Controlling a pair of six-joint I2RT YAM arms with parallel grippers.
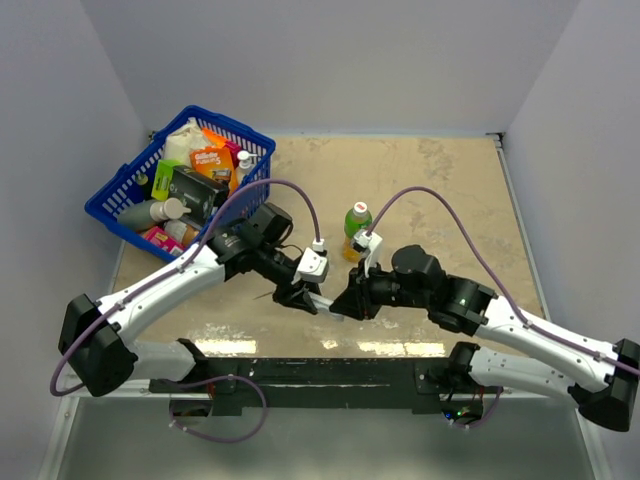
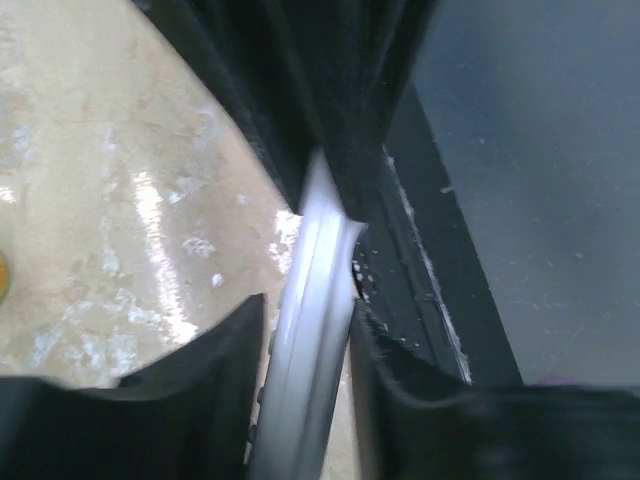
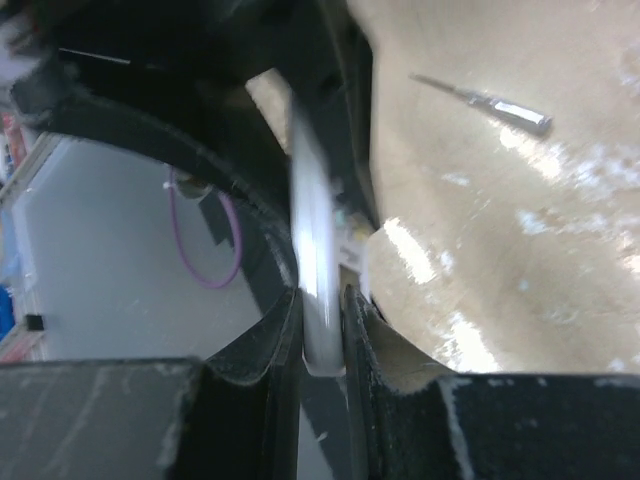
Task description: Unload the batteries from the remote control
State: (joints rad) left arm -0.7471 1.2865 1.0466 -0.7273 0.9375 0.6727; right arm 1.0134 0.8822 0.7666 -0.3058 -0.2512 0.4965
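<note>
Clamping the remote control [image 1: 328, 304] from opposite ends, the left gripper [image 1: 305, 295] and the right gripper [image 1: 350, 300] are meeting over the near middle of the table [image 1: 440, 190]. In the left wrist view the slim white bar is running edge-on between the two dark fingers [image 2: 205, 385], which are pressing on its sides. The right wrist view is showing the same, with the remote blurred and pinched between that gripper's fingers [image 3: 272, 340].

No writing is readable on the remote. In the blue basket [image 1: 120, 195] at the far left, an orange box [image 1: 211, 162] is carrying print that seems to read Gillette Fusion. A green bottle [image 1: 357, 228] is standing upright just beyond the grippers. A thin grey stick [image 3: 485, 100] is lying on the table.
</note>
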